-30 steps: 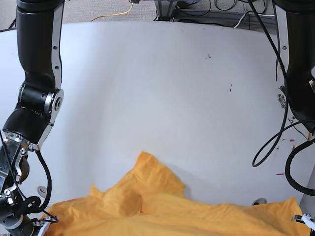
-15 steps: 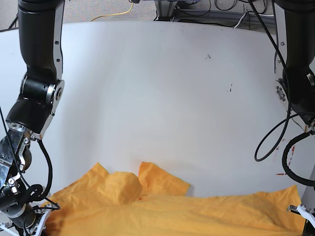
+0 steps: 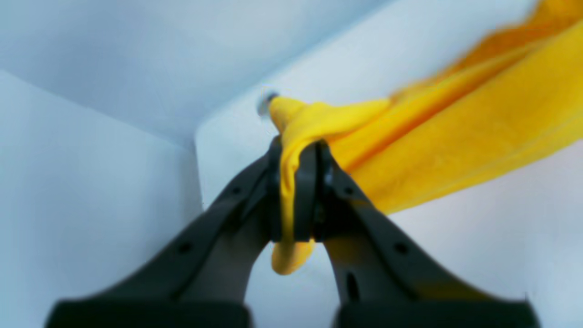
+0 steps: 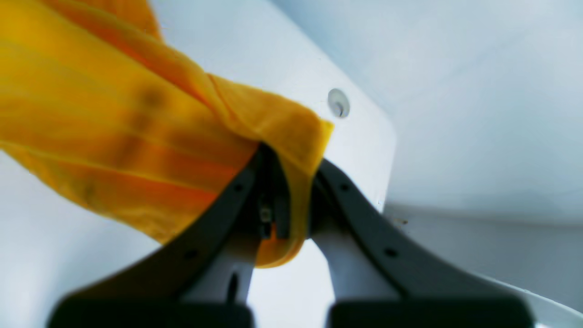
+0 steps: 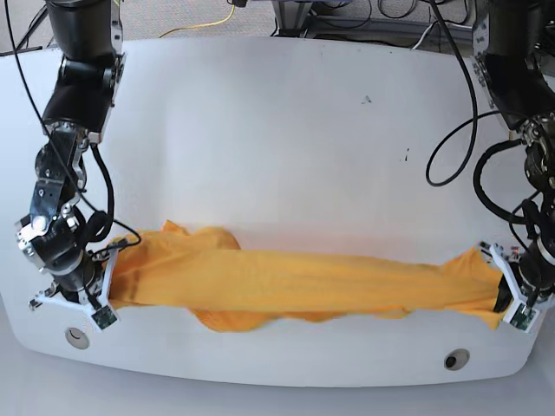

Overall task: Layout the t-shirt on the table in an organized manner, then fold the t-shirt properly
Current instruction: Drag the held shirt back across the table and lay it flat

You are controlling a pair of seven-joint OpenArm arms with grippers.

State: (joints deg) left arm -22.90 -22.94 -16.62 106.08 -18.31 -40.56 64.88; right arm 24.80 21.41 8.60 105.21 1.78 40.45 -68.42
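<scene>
t-shirt (image 5: 303,286): one, stretched in a band above the desk's (image 5: 260,147) near edge
left gripper (image 3: 298,200): clamped on one shirt end
right gripper (image 4: 291,205): clamped on the other
grommets: two, (image 5: 76,337) and (image 5: 450,359)

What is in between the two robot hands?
The t-shirt stretches from the right gripper to the left gripper, each shut on one end. The base view shows it hanging in a long band over the table.
</scene>
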